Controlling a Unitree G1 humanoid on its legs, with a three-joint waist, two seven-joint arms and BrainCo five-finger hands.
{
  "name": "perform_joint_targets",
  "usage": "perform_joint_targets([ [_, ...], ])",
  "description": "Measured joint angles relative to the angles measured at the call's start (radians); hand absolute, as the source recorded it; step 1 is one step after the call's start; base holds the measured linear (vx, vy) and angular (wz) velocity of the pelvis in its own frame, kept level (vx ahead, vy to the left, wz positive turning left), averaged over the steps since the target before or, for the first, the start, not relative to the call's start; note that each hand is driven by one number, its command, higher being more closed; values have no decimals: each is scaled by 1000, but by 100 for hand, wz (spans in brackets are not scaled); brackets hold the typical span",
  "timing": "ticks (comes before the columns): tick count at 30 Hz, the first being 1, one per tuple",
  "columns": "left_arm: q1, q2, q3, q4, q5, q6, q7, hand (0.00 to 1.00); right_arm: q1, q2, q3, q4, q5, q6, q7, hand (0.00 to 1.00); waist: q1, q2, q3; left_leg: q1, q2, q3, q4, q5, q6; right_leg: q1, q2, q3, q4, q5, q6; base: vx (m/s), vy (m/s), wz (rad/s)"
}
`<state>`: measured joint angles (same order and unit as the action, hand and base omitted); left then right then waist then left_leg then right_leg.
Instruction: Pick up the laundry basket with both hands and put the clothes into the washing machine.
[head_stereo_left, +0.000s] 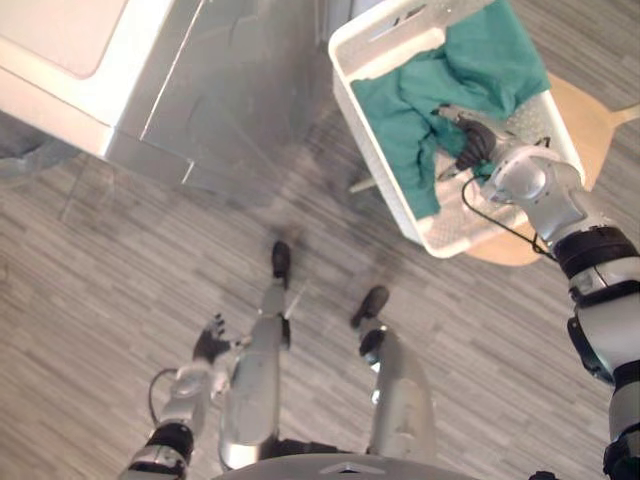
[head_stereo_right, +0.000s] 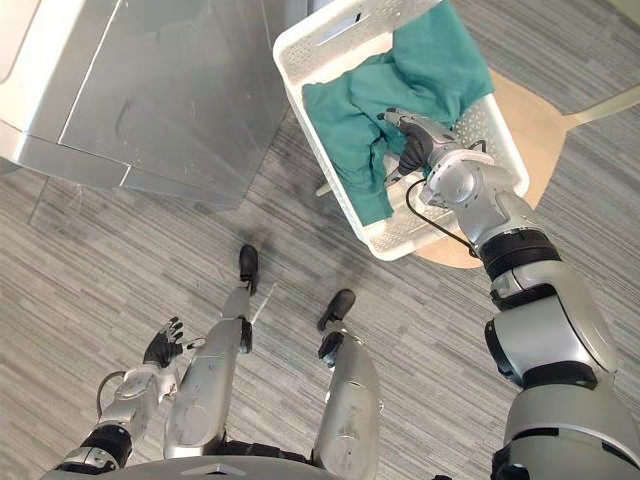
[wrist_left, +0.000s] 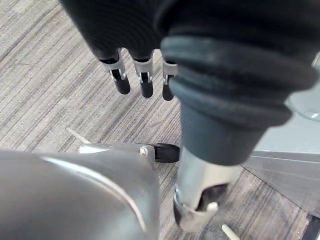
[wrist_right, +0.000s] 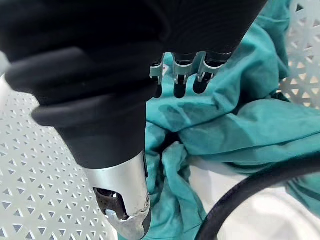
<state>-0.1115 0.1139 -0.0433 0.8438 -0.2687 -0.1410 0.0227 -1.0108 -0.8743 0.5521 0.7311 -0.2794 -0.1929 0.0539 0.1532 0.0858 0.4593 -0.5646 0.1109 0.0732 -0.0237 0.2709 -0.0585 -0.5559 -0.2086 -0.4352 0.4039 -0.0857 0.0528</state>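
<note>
A white perforated laundry basket (head_stereo_left: 345, 45) stands at the upper right on a round wooden seat (head_stereo_left: 590, 120). Crumpled teal clothes (head_stereo_left: 480, 60) lie inside it, with one piece draped toward the near rim. My right hand (head_stereo_left: 470, 140) reaches into the basket over the clothes. In the right wrist view its fingers (wrist_right: 182, 82) are straight, with the tips at the teal cloth (wrist_right: 250, 125) and nothing held. My left hand (head_stereo_right: 160, 345) hangs low at the lower left, far from the basket, fingers spread and open.
The washing machine (head_stereo_left: 80, 70), with a white top and silver front, fills the upper left, a short step from the basket. Grey striped floor (head_stereo_left: 120, 260) lies between them. The wooden seat sticks out past the basket on the right.
</note>
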Motion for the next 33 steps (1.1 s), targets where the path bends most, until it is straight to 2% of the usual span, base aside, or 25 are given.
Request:
perform_joint_targets([
  [5,-1,-14,1,-129,-4,-2,3,0,-35,-10,-3,-5,7,1,-17,0,-1,0,1,-109,2,-19,33,0,-9,-98,-21,-33,62,-24,-14,-36,-52,18],
  [9,1,-34,9,-275,-15,-5,32,0,-44,-42,-54,-37,7,3,-55,0,6,-1,2,-225,3,-16,108,-12,0,-179,-53,-69,130,-47,-20,-7,-29,20],
  [12,15,-60,49,-389,-24,-20,38,0,-50,-47,-134,-100,7,17,-96,0,14,-5,7,-368,19,-13,300,-90,15,-255,-70,-74,200,-69,-28,-18,-1,-4],
  [14,58,-69,77,-456,-24,-23,37,0,-53,-44,-166,-130,4,21,-123,0,23,-11,11,-480,53,-13,477,-176,24,-314,-73,-73,262,-91,-36,-37,-2,-37],
  [17,91,-91,117,-482,-28,-21,38,0,-52,-39,-225,-134,4,26,-164,0,28,-15,15,-580,79,-18,614,-243,39,-375,-81,-72,337,-119,-33,-37,10,-24],
  [22,92,-94,132,-521,-47,-29,37,0,-52,-27,-263,-110,-4,48,-174,0,31,-27,23,-636,82,-17,678,-262,46,-409,-101,-73,388,-134,-25,-13,31,4],
  [23,92,-94,133,-521,-56,-29,37,0,-55,-25,-262,-89,-4,48,-174,100,32,-27,23,-638,82,-17,686,-265,49,-407,-102,-73,390,-134,-25,4,34,2],
  [27,98,-83,162,-518,-87,-27,36,0,-105,5,-238,-14,-43,64,-163,100,24,-47,23,-638,95,8,689,-276,52,-404,-107,-73,388,-132,-27,2,9,0],
  [29,105,-83,165,-518,-102,-26,36,0,-123,7,-227,10,-46,71,-148,100,23,-48,23,-636,101,13,689,-275,53,-397,-106,-78,386,-131,-28,12,-20,4],
  [31,117,-80,172,-518,-123,-23,37,0,-134,44,-211,50,-83,94,-144,100,20,-70,17,-615,110,30,685,-270,54,-381,-105,-77,379,-131,-28,11,-19,0],
  [33,130,-79,171,-518,-123,-19,36,0,-143,75,-203,77,-82,109,-143,100,16,-77,15,-591,111,32,684,-269,60,-352,-103,-80,370,-130,-28,22,-36,1],
])
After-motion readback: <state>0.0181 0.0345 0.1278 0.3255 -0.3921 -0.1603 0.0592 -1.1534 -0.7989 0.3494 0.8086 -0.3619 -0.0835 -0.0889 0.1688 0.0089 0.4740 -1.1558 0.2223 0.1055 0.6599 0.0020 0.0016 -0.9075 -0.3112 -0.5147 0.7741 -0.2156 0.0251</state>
